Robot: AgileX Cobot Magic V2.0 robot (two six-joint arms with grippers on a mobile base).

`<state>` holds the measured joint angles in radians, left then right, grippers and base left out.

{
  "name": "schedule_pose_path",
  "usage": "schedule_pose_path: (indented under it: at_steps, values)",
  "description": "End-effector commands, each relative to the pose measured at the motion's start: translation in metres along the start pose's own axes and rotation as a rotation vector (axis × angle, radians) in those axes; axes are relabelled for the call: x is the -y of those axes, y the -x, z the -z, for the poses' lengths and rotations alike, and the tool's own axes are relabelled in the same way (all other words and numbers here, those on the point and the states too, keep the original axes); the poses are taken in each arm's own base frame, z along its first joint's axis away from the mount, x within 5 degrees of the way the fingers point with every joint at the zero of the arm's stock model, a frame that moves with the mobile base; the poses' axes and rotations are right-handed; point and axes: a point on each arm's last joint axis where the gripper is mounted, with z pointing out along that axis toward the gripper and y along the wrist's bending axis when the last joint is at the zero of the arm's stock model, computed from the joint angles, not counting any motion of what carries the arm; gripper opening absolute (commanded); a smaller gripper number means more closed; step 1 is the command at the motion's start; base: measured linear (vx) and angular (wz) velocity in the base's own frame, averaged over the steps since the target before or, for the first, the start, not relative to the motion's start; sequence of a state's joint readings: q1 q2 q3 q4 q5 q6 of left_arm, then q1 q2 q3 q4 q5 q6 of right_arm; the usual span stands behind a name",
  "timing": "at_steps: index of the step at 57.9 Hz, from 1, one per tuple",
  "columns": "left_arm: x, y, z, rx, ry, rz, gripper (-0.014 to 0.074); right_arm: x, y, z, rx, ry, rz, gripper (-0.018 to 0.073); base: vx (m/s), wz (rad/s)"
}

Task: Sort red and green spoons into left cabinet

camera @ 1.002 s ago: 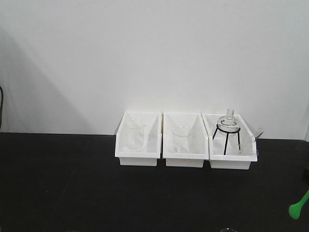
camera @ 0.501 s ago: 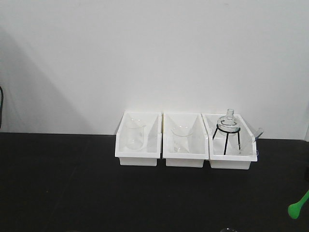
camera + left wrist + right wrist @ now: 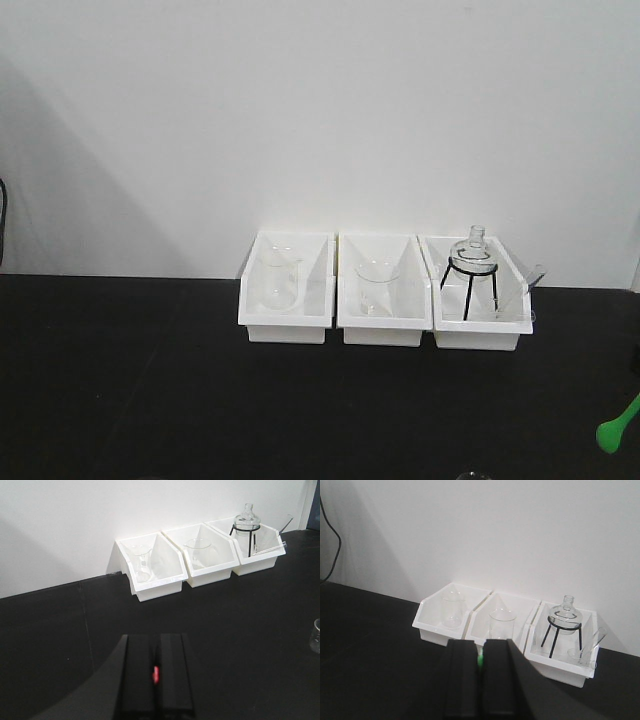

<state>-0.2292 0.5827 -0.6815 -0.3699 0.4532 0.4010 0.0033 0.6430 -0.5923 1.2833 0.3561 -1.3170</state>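
Observation:
Between the pressed-together black fingers of my left gripper (image 3: 157, 639), the left wrist view shows a sliver of the red spoon (image 3: 156, 674). My right gripper (image 3: 481, 643) is shut on the green spoon (image 3: 480, 660), which shows only as a thin green strip between the fingers. In the front view the green spoon's bowl end (image 3: 612, 430) pokes in at the lower right edge, tilted up to the right; neither gripper shows there. The left cabinet is out of view.
Three white bins stand in a row against the white wall on the black table (image 3: 150, 390): the left (image 3: 286, 290) and middle (image 3: 384, 292) each hold a beaker, the right (image 3: 480, 295) a flask on a black tripod. A small beaker (image 3: 317, 636) stands at the right.
The green spoon's end in the front view has stayed in the same place at the lower right edge. The bins have not moved.

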Motion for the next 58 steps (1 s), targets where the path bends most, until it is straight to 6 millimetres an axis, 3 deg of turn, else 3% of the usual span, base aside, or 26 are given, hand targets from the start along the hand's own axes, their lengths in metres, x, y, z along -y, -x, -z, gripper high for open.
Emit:
schedule_pose_path:
  at_steps: [1, 35, 58]
  values:
    - [-0.0023, 0.0140, 0.0024, 0.090, 0.024, 0.018, 0.0000, 0.0020, 0.0116, 0.0017, 0.046, -0.023, -0.021, -0.0004, 0.00, 0.00]
    - [-0.0024, 0.0139, 0.0022, 0.089, 0.024, 0.018, 0.0000, 0.0019, 0.0116, 0.0017, 0.046, -0.022, -0.021, -0.0004, -0.03, 0.02]
    - [-0.0024, 0.0139, 0.0022, 0.089, 0.024, 0.018, 0.0000, 0.0019, 0.0116, 0.0017, 0.046, -0.022, -0.021, -0.0004, -0.16, 0.37]
